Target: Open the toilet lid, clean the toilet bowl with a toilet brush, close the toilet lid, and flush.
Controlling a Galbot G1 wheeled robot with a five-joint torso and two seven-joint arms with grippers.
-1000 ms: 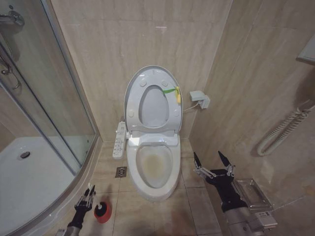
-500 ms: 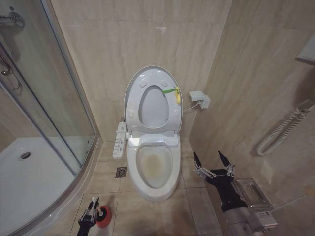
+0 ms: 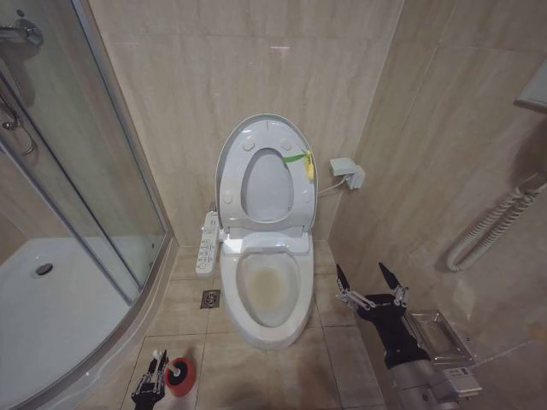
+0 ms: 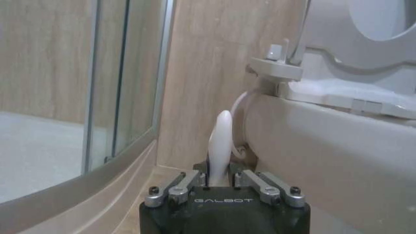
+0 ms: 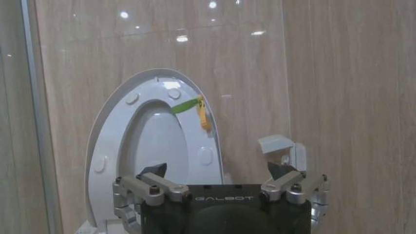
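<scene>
The toilet brush (image 4: pixel 219 146) stood in its red cup holder (image 3: pixel 181 376) on the floor left of the toilet bowl (image 3: pixel 269 290), its white handle pinched between my left jaws (image 4: pixel 219 181). The toilet lid (image 3: pixel 265 171) leaned upright against the wall. My right jaws (image 3: pixel 370 278) hung spread, right of the bowl

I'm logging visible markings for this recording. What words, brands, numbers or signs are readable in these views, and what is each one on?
"GALBOT" on the black body of the left claw, seen in the left wrist view.
"GALBOT" on the black body of the right claw, seen in the right wrist view.
The white label on the right arm: print too small to read.
The control panel beside the toilet: button markings too small to read.
The green-yellow tag on the raised seat: no readable text.
</scene>
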